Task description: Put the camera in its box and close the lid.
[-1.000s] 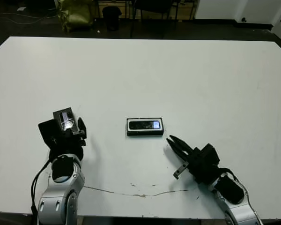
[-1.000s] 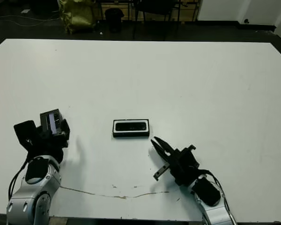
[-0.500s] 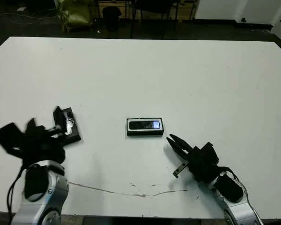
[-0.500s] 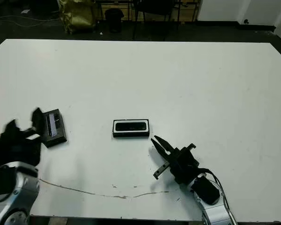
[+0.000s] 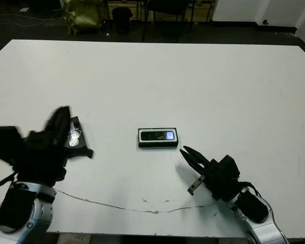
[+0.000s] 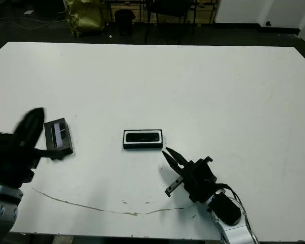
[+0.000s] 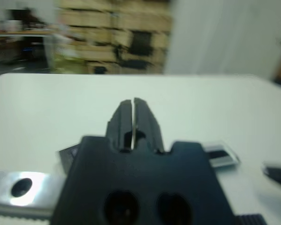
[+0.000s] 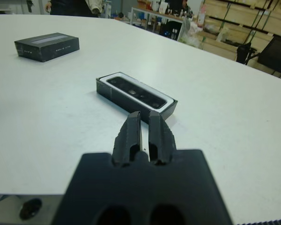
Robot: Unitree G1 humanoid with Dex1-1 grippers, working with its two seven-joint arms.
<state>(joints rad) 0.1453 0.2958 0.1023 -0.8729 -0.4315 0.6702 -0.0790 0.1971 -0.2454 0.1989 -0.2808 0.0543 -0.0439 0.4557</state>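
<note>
Left pincer [image 6: 33,124] blurred, fingers together, holding nothing – raised just beside the lid [image 6: 59,136]. Lid lies flat on the tabletop [image 5: 193,76] at the left, grey strip up; small print on it, too small to read. Camera [image 5: 158,135] sits inside the box [image 5: 158,144] at mid-tabletop, lid not on. Right pincer [image 5: 189,154] near the box's right front corner, fingers nearly together, a thin gap – empty, touching nothing.
</note>
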